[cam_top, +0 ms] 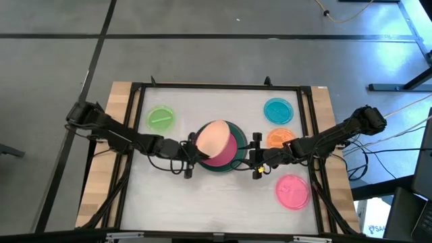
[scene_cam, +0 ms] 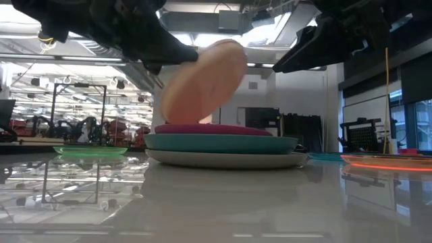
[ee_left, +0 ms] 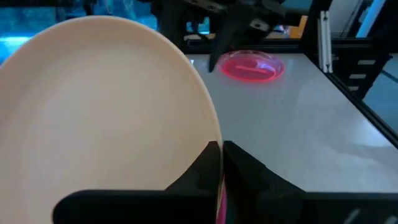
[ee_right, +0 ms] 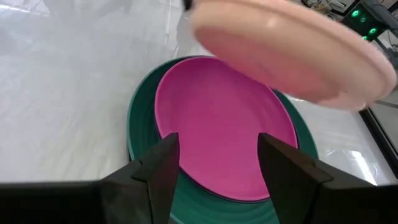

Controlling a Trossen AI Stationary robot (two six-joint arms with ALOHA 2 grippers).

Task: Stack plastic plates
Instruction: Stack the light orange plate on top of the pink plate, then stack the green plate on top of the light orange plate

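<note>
A stack stands at the table's middle: a grey plate (scene_cam: 223,159) at the bottom, a dark green plate (cam_top: 237,162) on it, and a magenta plate (ee_right: 224,124) on top. My left gripper (cam_top: 192,151) is shut on a peach plate (cam_top: 212,138), which is tilted above the stack. My right gripper (ee_right: 217,177) is open and empty, hovering at the stack's right edge; it also shows in the high view (cam_top: 256,156). A small green plate (cam_top: 160,119), a teal plate (cam_top: 278,110), an orange plate (cam_top: 279,138) and a pink plate (cam_top: 292,190) lie flat on the table. No black plate shows. My left gripper pinches the peach plate's rim (ee_left: 217,146) between its two fingers, one on each face, at the plate's left edge. The fingers come from the table's left, about level. The plate is lifted clear and tilted, its right edge (scene_cam: 239,50) raised above the magenta plate.
A black frame (cam_top: 135,135) runs around the white table top. The small plates lie at the far left, far right and near right of the stack. White table top shows in front of the stack (cam_top: 202,202).
</note>
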